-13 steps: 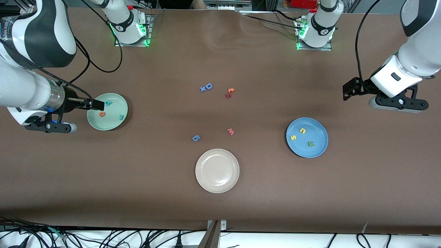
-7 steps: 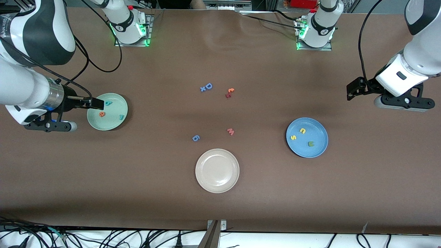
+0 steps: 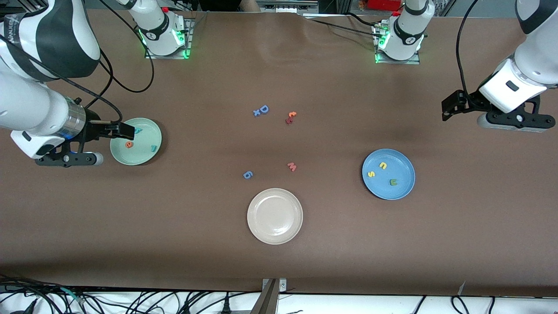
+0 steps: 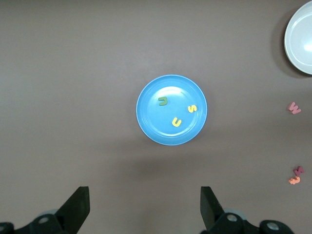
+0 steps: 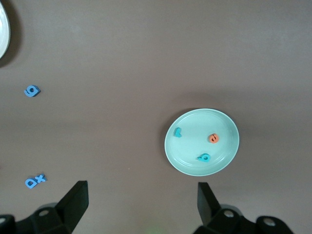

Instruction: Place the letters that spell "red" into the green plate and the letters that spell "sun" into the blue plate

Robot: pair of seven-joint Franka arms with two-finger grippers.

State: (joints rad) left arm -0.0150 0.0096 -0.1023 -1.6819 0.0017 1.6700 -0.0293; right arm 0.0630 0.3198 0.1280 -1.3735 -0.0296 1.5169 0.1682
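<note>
The green plate (image 3: 144, 156) sits toward the right arm's end and holds a teal "d" (image 3: 137, 130), an orange "e" (image 3: 129, 144) and a teal "r" (image 3: 153, 148). The right wrist view shows the same plate (image 5: 187, 156) with the letters in it. My right gripper (image 3: 65, 159) hangs open and empty over bare table beside that plate. The blue plate (image 3: 401, 192) holds a yellow "s" (image 3: 371, 173), a yellow "n" (image 3: 383, 165) and a dark green "u" (image 3: 393, 182). My left gripper (image 3: 512, 122) is open and empty, high over the table at the left arm's end.
A cream-white plate (image 3: 274, 235) lies nearest the front camera, mid-table. Loose pieces lie between the plates: a blue "6" (image 3: 247, 175), a pink "w" (image 3: 292, 166), a red-and-orange pair (image 3: 290, 117) and a blue "D" with a small x (image 3: 261, 110).
The left arm has drawn back a little from its plate, toward its end of the table. All letters and plates lie where they were.
</note>
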